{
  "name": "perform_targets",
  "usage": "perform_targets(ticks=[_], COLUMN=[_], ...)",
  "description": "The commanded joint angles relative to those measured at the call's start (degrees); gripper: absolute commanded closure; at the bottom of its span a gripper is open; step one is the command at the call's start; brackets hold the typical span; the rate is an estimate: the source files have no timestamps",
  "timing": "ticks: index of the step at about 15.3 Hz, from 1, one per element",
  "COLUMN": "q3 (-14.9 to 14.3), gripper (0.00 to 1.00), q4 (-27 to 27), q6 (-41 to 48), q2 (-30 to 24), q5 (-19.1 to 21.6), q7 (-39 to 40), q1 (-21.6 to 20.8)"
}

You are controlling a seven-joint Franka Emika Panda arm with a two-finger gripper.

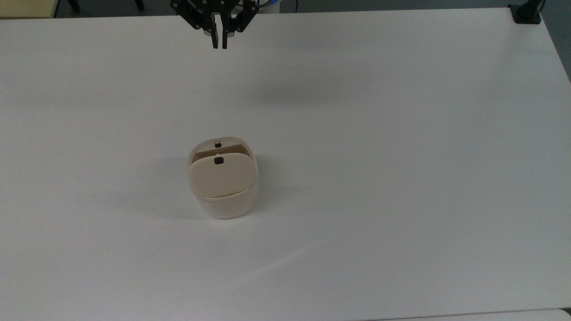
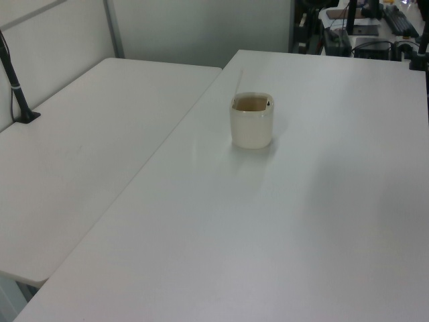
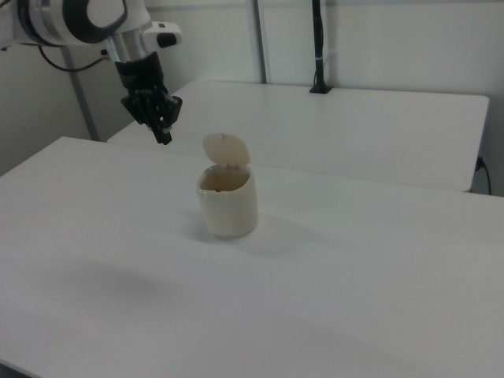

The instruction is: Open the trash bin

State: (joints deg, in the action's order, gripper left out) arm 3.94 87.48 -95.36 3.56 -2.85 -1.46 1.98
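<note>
The top view looks steeply down on the table [image 1: 401, 133] from one long side. The left and right views look obliquely across it from opposite ends — all three share the bin [image 1: 222, 180] [image 2: 252, 121] [image 3: 227, 197].

White table [image 1: 401, 178] spans the scene; second white table [image 2: 80, 154] adjoins it. Black clamp mount [image 1: 526, 12] sits at one corner.

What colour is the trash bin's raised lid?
Beige, slightly darker than the cream-white trash bin; the lid shows best in the top view.
</note>
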Motion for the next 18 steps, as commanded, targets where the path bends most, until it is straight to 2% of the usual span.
perform_targets(ticks=[1,2,3,4,5,7,18], q3=[0.11,0.11,0.11,0.11,0.11,0.11,0.02], gripper=[0.67,0.57,0.4,0.27,0.23,0.02,0.0], q4=[4.97,5.94,6.65,7.09,7.27,7.27,6.74], q6=[0.79,0.79,0.96,0.96,0.96,1.05,0.96], q2=[-4.52,-5.23,-5.67,-5.85,-5.85,-5.85,-5.59], q5=[-0.4,-0.4,-0.4,-0.4,-0.4,-0.4,-0.49], q7=[-1.09,-1.09,-1.09,-1.17,-1.17,-1.17,-1.35], q1=[-0.49,-0.57,-0.57,-0.57,-0.57,-0.57,-0.4])
